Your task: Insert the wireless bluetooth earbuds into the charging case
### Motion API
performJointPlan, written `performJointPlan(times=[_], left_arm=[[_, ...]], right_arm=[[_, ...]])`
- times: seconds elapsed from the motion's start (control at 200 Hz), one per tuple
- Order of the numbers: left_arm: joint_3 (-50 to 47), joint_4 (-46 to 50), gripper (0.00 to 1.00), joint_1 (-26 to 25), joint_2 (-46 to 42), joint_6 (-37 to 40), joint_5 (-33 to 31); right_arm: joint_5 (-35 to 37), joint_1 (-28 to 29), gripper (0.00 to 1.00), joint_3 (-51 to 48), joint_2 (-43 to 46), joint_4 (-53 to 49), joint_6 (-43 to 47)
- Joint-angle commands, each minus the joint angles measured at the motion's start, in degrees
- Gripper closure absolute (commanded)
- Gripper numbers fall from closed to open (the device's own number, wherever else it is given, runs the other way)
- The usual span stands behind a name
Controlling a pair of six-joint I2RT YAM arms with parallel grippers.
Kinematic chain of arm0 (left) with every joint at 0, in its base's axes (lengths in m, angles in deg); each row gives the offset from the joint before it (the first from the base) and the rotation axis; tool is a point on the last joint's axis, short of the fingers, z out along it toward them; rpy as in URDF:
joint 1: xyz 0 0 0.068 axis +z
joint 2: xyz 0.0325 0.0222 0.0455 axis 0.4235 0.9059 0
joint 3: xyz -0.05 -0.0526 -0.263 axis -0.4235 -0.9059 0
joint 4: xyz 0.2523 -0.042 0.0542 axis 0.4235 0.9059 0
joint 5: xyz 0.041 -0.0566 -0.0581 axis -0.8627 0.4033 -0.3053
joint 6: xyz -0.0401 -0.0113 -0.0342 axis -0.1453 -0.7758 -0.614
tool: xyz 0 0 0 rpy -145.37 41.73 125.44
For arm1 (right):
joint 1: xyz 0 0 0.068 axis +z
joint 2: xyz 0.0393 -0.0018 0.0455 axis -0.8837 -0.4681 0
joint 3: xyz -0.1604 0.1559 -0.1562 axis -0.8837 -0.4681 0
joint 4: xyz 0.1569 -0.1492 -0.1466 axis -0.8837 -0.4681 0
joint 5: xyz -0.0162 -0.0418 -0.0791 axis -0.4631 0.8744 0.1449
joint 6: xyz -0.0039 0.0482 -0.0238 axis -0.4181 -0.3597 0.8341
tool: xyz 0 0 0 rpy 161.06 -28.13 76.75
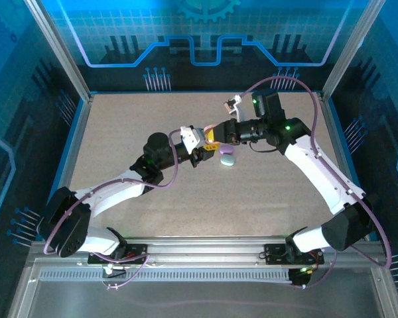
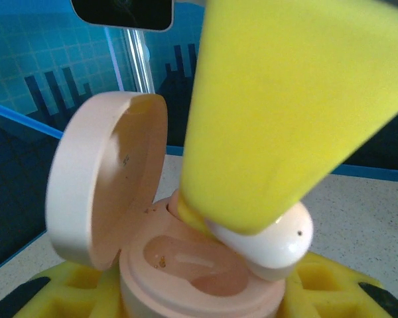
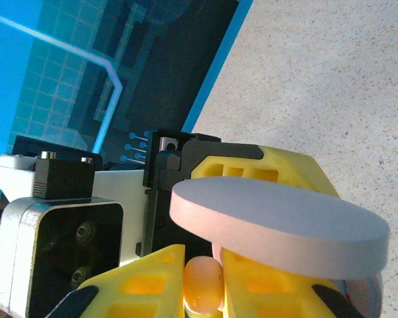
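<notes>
Our left end effector (image 1: pixel 204 150) clamps the open case (image 2: pixel 106 192) near the middle of the surface (image 1: pixel 119 132). Our right end effector (image 1: pixel 215 135) pinches an earbud (image 2: pixel 278 242), which sits at the rim of the case's base.

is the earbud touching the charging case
Touching: the left wrist view shows the white earbud, pinched by the right claw, pressed against the open case at its inner tray.
</notes>
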Motion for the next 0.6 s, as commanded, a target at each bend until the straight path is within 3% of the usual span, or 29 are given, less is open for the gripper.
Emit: performJointPlan(times=[0.0, 0.595], left_arm=[[1.1, -2.6, 0.72, -0.5, 0.7, -0.3, -0.3], [1.2, -3.0, 0.72, -0.7, 0.7, -0.9, -0.1]], right_arm=[[2.0, 0.7, 0.81, 1.8, -0.2, -1.0, 0.7], [7.0, 2.9, 0.81, 2.1, -0.9, 0.8, -0.5]])
